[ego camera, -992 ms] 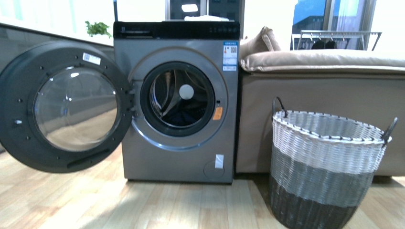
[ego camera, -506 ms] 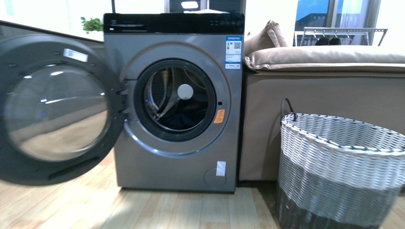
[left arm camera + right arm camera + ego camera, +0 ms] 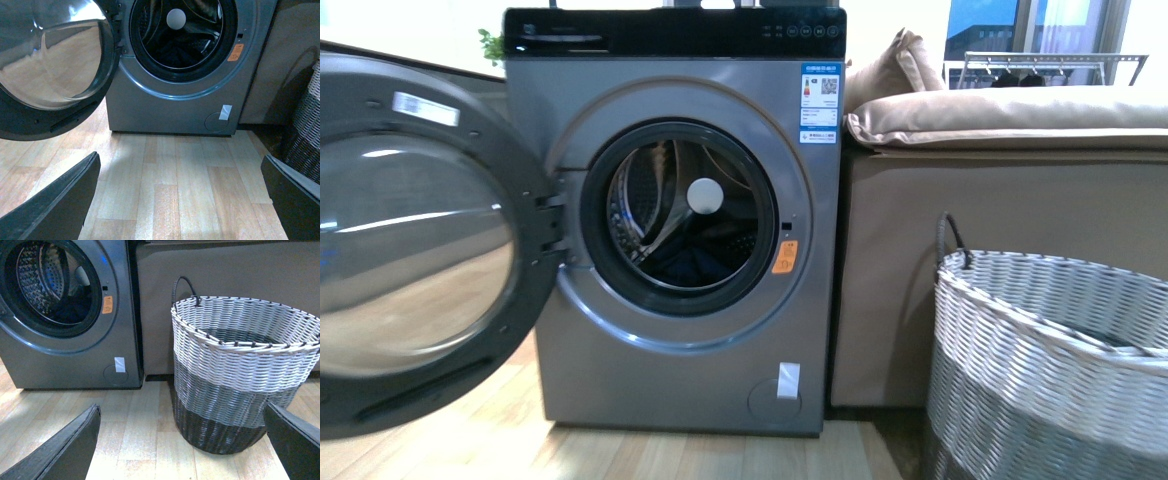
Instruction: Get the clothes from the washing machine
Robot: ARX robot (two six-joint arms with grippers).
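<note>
The grey washing machine (image 3: 670, 370) fills the middle of the front view, its round door (image 3: 410, 240) swung wide open to the left. Dark navy clothes (image 3: 695, 265) lie in a low heap at the bottom of the perforated drum, also seen as clothes (image 3: 175, 52) in the left wrist view and clothes (image 3: 75, 312) in the right wrist view. My left gripper (image 3: 180, 157) is open over bare wooden floor, well short of the machine. My right gripper (image 3: 181, 406) is open and empty, low in front of the basket. Neither arm shows in the front view.
A woven white, grey and black basket (image 3: 1050, 340) stands on the floor right of the machine; in the right wrist view the basket (image 3: 240, 365) is close ahead. A beige sofa with cushions (image 3: 1010, 115) sits behind it. The open door juts out over the floor on the left.
The front view has closed in on the washing machine, which looks larger now. The door and basket have slid toward the frame's edges. The clothes have not moved.
</note>
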